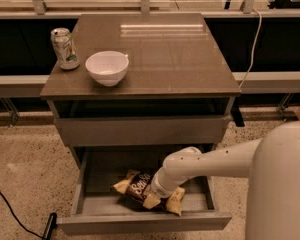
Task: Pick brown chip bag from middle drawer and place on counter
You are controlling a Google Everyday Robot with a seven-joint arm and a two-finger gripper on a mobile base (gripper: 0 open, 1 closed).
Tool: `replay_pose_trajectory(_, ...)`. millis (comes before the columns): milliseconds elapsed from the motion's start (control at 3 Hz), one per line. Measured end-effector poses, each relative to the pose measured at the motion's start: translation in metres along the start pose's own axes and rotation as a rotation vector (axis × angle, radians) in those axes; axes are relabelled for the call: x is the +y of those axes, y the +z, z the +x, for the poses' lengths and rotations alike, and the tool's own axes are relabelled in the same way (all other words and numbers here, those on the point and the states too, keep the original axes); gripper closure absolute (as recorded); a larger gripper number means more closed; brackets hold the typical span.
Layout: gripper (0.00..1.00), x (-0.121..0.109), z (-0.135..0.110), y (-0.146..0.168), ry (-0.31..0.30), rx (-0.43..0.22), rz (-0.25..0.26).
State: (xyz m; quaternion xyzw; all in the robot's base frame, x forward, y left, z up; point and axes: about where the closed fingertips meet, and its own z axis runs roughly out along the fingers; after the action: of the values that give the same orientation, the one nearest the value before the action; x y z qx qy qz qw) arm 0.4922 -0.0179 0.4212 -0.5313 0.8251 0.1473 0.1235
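The brown chip bag [138, 185] lies in the open middle drawer [140, 222], dark brown with white lettering and tan-yellow ends. My white arm reaches in from the right, and the gripper [157, 191] is down on the right part of the bag, its end hidden behind the wrist. The counter [165, 54] is the glossy brown top of the gray cabinet, above the drawer.
A white bowl [107, 67] and a silver drink can [65, 48] stand on the left part of the counter. A black cable [15, 219] lies on the speckled floor at the left. A rail runs behind the cabinet.
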Motion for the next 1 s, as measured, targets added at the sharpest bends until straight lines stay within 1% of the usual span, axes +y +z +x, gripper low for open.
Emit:
replay_pose_trajectory(333, 0.47, -0.002, 0.011, 0.019, 0.021, 0.033, -0.017)
replay_pose_trajectory(667, 0.65, -0.004, 0.010, 0.019, 0.025, 0.024, -0.016)
replay_pose_trajectory(1000, 0.88, -0.015, 0.004, -0.025, 0.023, -0.041, 0.046)
